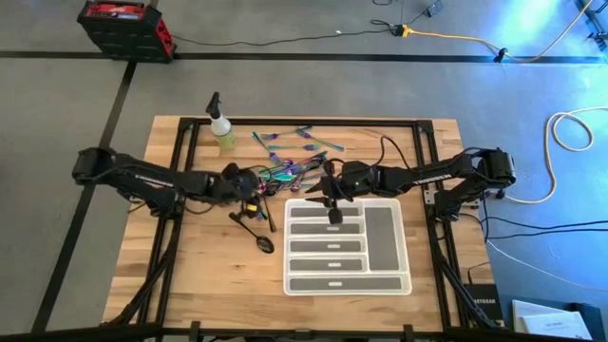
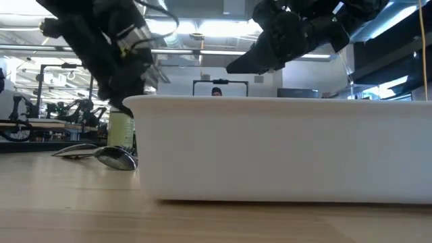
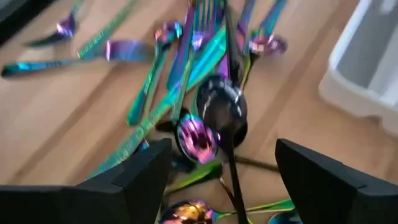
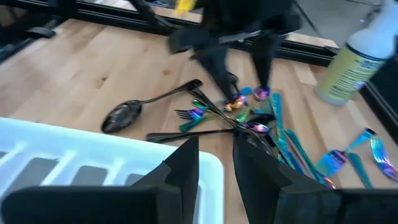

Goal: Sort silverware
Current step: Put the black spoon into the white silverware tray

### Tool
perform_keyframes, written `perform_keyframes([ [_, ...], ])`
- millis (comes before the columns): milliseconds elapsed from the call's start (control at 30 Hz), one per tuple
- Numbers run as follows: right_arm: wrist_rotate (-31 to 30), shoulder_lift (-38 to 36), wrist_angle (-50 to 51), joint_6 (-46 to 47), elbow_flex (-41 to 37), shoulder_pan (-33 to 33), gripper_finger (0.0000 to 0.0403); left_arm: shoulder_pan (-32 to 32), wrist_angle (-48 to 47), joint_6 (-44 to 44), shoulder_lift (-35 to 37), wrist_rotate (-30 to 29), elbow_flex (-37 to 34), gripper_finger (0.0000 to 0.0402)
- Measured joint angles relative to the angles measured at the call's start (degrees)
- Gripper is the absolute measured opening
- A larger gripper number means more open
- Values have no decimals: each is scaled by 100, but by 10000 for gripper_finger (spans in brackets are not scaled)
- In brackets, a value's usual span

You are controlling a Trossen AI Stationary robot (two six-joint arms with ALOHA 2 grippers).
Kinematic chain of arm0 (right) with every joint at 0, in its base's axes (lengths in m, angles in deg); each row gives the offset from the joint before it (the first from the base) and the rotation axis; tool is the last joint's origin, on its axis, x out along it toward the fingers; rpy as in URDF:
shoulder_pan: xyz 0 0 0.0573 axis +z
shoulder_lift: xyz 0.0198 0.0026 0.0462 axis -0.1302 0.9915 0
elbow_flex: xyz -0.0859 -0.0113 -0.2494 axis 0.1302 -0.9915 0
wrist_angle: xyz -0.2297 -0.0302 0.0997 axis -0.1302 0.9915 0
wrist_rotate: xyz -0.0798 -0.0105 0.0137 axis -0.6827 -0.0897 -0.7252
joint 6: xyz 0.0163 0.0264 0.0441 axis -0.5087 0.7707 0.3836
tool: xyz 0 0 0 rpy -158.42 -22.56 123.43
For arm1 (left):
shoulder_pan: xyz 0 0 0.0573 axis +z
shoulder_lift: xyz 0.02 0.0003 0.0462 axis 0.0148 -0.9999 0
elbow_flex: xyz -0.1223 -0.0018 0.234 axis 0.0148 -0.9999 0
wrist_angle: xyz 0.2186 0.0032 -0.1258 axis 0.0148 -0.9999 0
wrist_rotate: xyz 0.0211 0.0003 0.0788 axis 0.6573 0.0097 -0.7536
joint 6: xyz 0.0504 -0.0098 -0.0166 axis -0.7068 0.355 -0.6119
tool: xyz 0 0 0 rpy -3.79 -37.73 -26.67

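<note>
Over the bench (image 1: 190,275), left gripper (image 3: 217,168) hangs low above the silverware (image 1: 285,171), jaws spread wide, nothing between them. Pile is a tangle of rainbow forks and spoons just beside the tray's (image 1: 394,285) far-left corner, with a black spoon (image 3: 221,115) lying on top of the heap. More rainbow pieces scattered farther back near the spray bottle (image 1: 222,131). Another dark spoon (image 1: 263,242) sits alone on the wood left of the tray. Right gripper (image 4: 214,168) hovers over the tray's far edge, jaws narrowly parted, no piece visible in them.

Risks, judged from here: pieces overlap and cross, so closing on the heap may pinch two at once or drag neighbours along. Slim, slick handles could twist or slip out in the lift. Both arms sit close together near the pile, so a reach by either could clip the other.
</note>
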Motion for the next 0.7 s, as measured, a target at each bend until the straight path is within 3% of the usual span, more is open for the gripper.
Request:
perform_keyframes([
  [200, -471, 0, 26, 82, 0, 0, 82, -363, 517, -216, -812, -766, -2, 273],
  [433, -474, 0, 29, 81, 0, 0, 82, -709, 551, 204, -1404, -1844, -2, 273],
  [700, -538, 0, 26, 63, 0, 0, 82, -709, 677, 329, -1774, -1836, -2, 273],
])
